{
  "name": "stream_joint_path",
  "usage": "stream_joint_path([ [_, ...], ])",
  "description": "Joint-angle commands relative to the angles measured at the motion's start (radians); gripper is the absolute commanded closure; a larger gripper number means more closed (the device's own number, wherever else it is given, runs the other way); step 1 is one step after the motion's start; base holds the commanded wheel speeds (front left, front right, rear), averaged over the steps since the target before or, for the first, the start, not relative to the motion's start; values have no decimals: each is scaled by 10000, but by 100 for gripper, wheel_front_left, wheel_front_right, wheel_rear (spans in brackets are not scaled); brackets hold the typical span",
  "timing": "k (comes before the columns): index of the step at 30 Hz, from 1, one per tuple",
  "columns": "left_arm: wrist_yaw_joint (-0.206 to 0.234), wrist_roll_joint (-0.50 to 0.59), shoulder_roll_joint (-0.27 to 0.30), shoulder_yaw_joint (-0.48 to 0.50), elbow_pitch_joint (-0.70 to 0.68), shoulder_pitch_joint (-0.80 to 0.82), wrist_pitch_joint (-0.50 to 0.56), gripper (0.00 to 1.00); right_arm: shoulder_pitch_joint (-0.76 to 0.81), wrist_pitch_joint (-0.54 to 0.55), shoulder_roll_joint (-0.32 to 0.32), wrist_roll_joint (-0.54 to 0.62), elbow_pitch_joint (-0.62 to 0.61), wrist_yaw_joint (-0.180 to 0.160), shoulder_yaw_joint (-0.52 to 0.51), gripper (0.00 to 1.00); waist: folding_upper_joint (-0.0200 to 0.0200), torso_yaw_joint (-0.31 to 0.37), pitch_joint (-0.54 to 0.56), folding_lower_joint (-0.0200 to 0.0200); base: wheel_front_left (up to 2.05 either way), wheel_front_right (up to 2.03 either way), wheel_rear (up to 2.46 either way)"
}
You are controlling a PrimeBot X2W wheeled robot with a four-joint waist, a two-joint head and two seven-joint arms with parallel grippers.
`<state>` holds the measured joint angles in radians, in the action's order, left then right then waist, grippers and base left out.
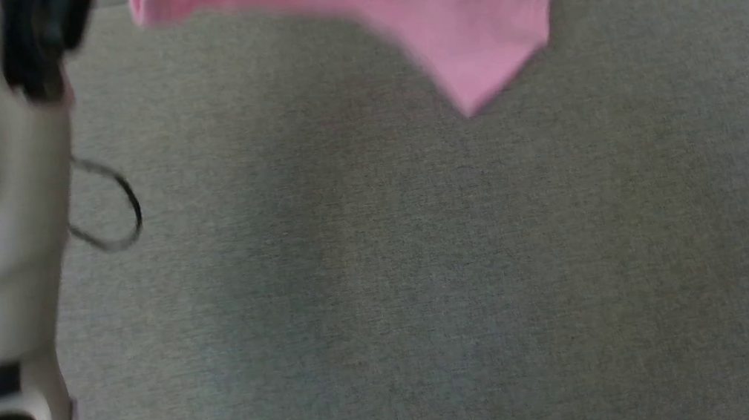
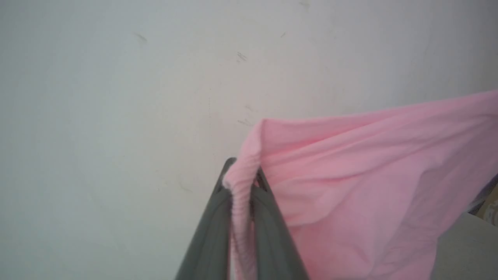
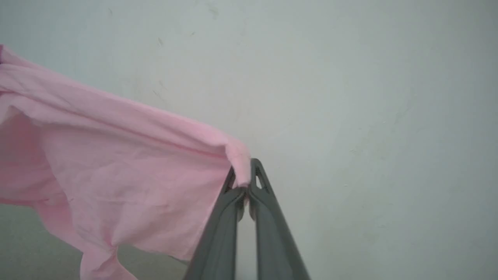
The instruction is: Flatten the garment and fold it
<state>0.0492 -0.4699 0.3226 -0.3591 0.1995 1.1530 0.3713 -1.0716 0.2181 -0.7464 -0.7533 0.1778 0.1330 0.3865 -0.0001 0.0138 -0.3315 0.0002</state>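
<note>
plain light pink garment (image 1: 455, 9), grey felt-like table (image 1: 432, 291), dark grey fingers (image 2: 212, 233)

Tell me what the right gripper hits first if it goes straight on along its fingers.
Past the garment it pinches, the right gripper would first meet the pale scuffed wall; distance unclear.

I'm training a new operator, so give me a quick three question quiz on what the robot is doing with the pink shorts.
1. True or false: the pink shorts lie flat on the grey table.
2. The left gripper is shut on: A the shorts' gathered edge; B nothing; C a cable.
3. Fill in: the right gripper is ____ on the shorts' edge.
Key: 1 false, both grippers hold them up; 2 A; 3 shut.
</note>
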Motion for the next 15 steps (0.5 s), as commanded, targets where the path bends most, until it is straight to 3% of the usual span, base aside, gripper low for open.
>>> stream_joint_path([
  [1, -74, 297, -91, 66, 730, 851, -548, 100, -819, -539, 91, 189, 392, -23, -51, 100, 1, 351, -432, -2, 0, 0, 0],
  [7, -163, 854, -439, -9, 2716, 2478, -2227, 100, -2434, -1625, 238, 419, 1147, -23, 885, 100, 1, 632, -838, -2, 0, 0, 0],
  [15, -96, 897, -1000, -168, 4805, 2181, -3790, 100, -2128, -2539, 738, 46, 2082, -23, 2619, 100, 1, 786, -1397, -2, 0, 0, 0],
])
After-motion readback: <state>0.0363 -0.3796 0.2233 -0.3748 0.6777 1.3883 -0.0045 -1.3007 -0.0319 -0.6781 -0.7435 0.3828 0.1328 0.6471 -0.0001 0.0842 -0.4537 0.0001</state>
